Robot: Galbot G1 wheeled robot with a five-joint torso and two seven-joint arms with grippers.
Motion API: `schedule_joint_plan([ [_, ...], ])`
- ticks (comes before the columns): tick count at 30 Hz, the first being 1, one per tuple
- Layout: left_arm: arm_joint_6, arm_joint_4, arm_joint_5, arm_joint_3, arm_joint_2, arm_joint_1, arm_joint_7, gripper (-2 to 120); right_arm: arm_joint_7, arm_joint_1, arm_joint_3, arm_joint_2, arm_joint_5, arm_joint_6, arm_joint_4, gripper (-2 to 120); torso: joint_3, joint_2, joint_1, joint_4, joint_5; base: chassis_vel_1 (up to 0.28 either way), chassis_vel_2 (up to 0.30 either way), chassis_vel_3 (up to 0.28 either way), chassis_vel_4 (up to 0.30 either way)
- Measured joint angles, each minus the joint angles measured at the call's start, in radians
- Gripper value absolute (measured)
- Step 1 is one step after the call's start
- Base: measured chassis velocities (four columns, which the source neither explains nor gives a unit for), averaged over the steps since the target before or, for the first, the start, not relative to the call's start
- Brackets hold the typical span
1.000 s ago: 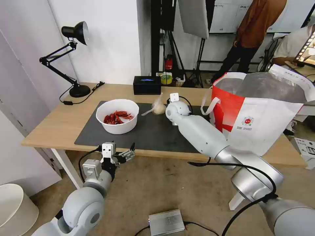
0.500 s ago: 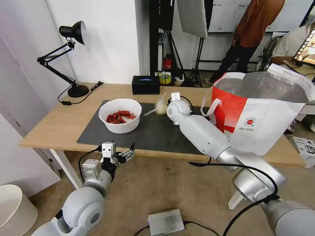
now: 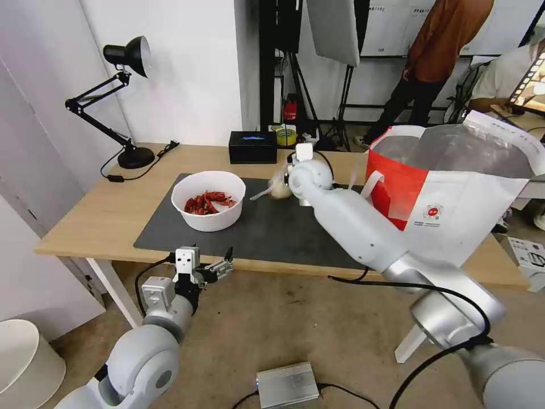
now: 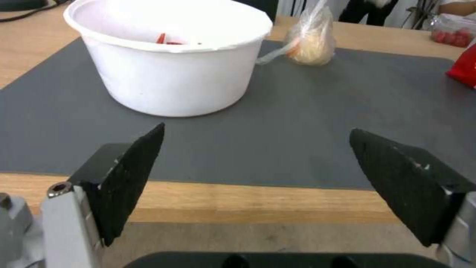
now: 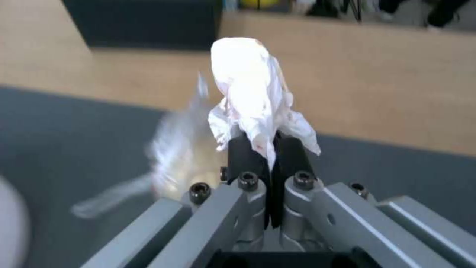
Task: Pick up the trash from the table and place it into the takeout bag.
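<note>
My right gripper (image 5: 267,143) is shut on the crumpled white tissue (image 5: 255,93), which it holds over the far part of the dark mat (image 3: 267,233), close beside the knotted clear bag (image 3: 278,186) (image 5: 178,152). In the head view my right wrist (image 3: 309,173) covers that gripper. The white bowl of red shells (image 3: 208,200) (image 4: 169,56) stands on the mat's left half. At the table's right end the takeout bag (image 3: 454,199) stands upright and open. A clear box with red scraps (image 4: 453,33) lies by the bag. My left gripper (image 3: 224,267) (image 4: 256,131) hangs open, holding nothing, just before the table's front edge.
On the light-wood table (image 3: 102,210), a black box (image 3: 252,147) sits at the far edge and a black desk lamp (image 3: 122,108) at the far left. A silver box (image 3: 286,384) lies on the floor and a white bin (image 3: 25,363) stands at the lower left.
My right wrist has risen and shifted toward the table's far edge with the tissue in its grip. The left arm has stayed where it was. The camera shifted slightly.
</note>
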Motion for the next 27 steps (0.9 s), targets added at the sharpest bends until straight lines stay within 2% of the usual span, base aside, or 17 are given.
schedule_joint_plan([
  [4, 0.0, -0.003, 0.001, -0.001, 0.0, 0.002, 0.0, 100, 0.084, 0.006, 0.031, -0.072, 0.103, 0.0, 0.186, 0, 0.0, 0.0, 0.0, 0.0001, 0.0, 0.0, 0.0, 0.0, 0.0],
  [10, 0.0, -0.006, 0.002, -0.001, -0.001, 0.012, 0.0, 100, 0.168, 0.018, 0.054, -0.136, 0.198, -0.005, 0.32, 0, 0.0, 0.0, 0.0, 0.0, 0.0, 0.0, 0.0, 0.0, 0.0],
  [14, 0.0, -0.012, 0.004, -0.003, -0.002, 0.02, 0.0, 100, 0.264, 0.024, 0.074, -0.2, 0.289, -0.008, 0.45, 0, 0.0, 0.0, 0.0, 0.0001, 0.0, 0.0, 0.0, 0.0, 0.0],
  [19, 0.0, -0.022, 0.012, -0.017, -0.007, 0.038, 0.0, 100, 0.332, 0.024, 0.095, -0.247, 0.336, -0.009, 0.53, 0, 0.0, 0.0, 0.0, -0.0001, 0.0001, 0.0, 0.0, 0.0, 0.0],
  [23, -0.001, -0.047, 0.032, -0.074, -0.029, 0.101, 0.0, 100, 0.376, 0.03, 0.102, -0.269, 0.377, -0.01, 0.579, 0, 0.0, 0.0, 0.0, -0.0002, 0.0002, 0.0, 0.0, 0.0, 0.0],
  [27, -0.012, -0.078, 0.056, -0.139, -0.058, 0.173, 0.005, 100, 0.409, 0.037, 0.108, -0.284, 0.413, -0.013, 0.62, 0, 0.0, 0.0, 0.0, 0.0014, -0.0002, 0.0, 0.0, 0.0, 0.0],
])
